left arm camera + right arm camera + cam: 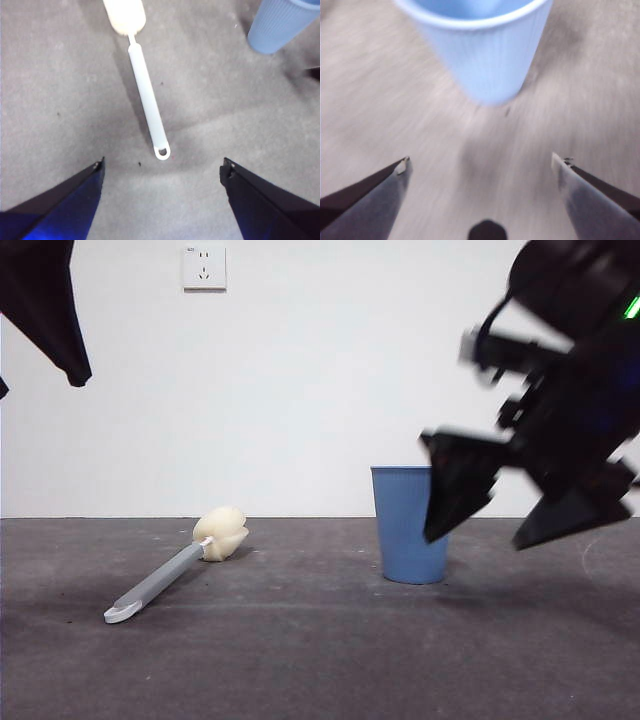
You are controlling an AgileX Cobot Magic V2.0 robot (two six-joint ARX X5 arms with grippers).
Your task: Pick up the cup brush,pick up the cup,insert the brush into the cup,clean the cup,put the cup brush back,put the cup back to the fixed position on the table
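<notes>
While the cup brush (178, 567) lies flat on the table (300, 660), the right gripper (480, 535), jaws wide apart and empty, hangs beside the cup (405, 525), left gripper (162, 172) likewise spread, holding nothing.

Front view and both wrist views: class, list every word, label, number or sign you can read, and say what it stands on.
None can be read.
Wall socket: a tiny dark mark at its top corner, too small to read.
Cup, cup brush: no print visible.
</notes>
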